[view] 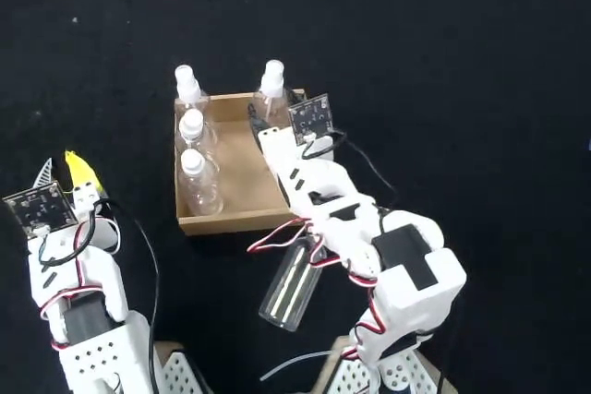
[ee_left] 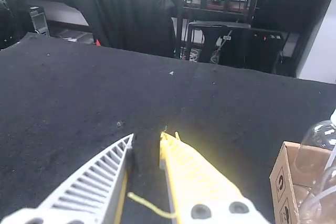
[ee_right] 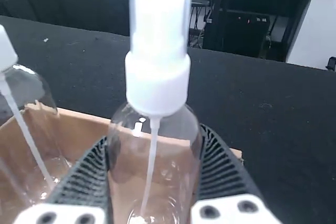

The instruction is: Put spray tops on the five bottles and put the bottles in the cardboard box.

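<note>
A cardboard box [view: 242,182] stands mid-table. Three clear bottles with white spray tops stand along its left wall, from the far one [view: 187,87] to the near one [view: 197,180]. My right gripper [view: 268,122] [ee_right: 152,182] is shut on a fourth topped bottle [view: 272,89] [ee_right: 155,124], held upright at the box's far right corner. A fifth bottle [view: 291,283] lies on its side, without a top, on the table beside the right arm's base. My left gripper [view: 62,168] [ee_left: 146,142] is open and holds nothing, left of the box over bare cloth.
Black cloth [view: 462,89] covers the table. A thin white tube [view: 295,364] lies near the front edge between the arm bases. The box's corner [ee_left: 283,182] and a bottle [ee_left: 317,145] show in the left wrist view. Chairs and furniture stand beyond the far edge.
</note>
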You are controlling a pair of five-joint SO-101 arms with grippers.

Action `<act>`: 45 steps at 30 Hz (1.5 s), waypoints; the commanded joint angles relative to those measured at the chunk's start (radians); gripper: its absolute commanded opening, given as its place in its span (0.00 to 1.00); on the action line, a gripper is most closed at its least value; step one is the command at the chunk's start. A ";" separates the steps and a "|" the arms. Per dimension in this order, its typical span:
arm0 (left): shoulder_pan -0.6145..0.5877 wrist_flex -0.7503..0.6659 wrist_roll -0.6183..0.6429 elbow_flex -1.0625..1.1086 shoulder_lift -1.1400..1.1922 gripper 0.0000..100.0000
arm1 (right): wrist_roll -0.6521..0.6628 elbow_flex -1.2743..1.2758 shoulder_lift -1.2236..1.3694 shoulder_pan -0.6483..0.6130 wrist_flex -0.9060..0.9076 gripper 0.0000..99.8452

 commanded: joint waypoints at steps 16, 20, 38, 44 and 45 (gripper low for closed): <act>0.008 0.005 -0.006 0.022 -0.015 0.06 | 0.011 -0.073 0.050 0.038 -0.034 0.01; 0.008 0.005 -0.006 0.022 -0.015 0.06 | 0.012 -0.064 0.061 0.037 -0.086 0.01; 0.008 0.005 -0.008 0.022 -0.015 0.06 | 0.012 -0.039 0.064 0.034 -0.114 0.04; 0.008 0.005 -0.008 0.022 -0.015 0.06 | 0.012 -0.039 0.064 0.017 -0.063 0.16; 0.008 0.005 -0.008 0.022 -0.015 0.06 | 0.012 -0.041 0.064 0.015 -0.060 0.16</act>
